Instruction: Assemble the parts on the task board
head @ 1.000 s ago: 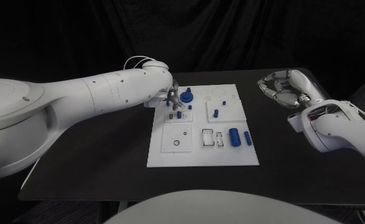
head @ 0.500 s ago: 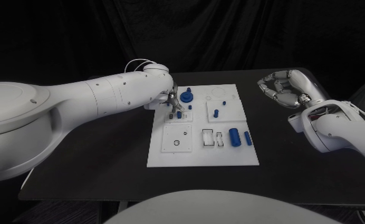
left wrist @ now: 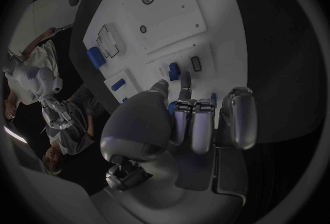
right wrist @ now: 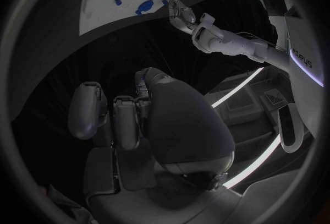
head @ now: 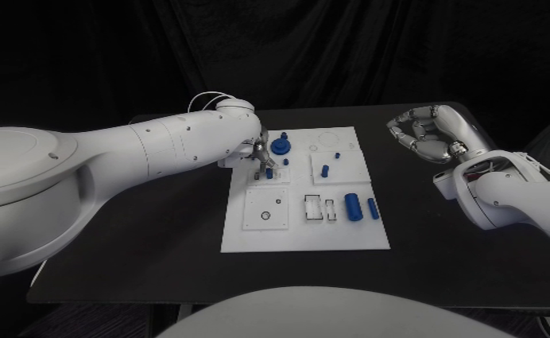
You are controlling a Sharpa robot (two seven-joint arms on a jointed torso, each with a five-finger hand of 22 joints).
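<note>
Your left hand (head: pixel 259 149) is low over the far left corner of the task board (head: pixel 305 238), fingertips down among the small blue pegs (head: pixel 269 172) just beside the round blue part (head: pixel 282 147). In the left wrist view its fingers (left wrist: pixel 194 125) curl over a blue piece, but you cannot tell whether they hold it or only touch it. Settle the grip before lifting anything: keep the wrist steady, ease the part straight down into its seat, and avoid sweeping sideways, since the neighbouring pegs stand close. Your right hand (head: pixel 424 135) hangs well off to the board's right above the table (head: pixel 149 258), fingers curled in on nothing; leave it parked. The blue cylinder (head: pixel 353 205) lies nearer you, untouched.
</note>
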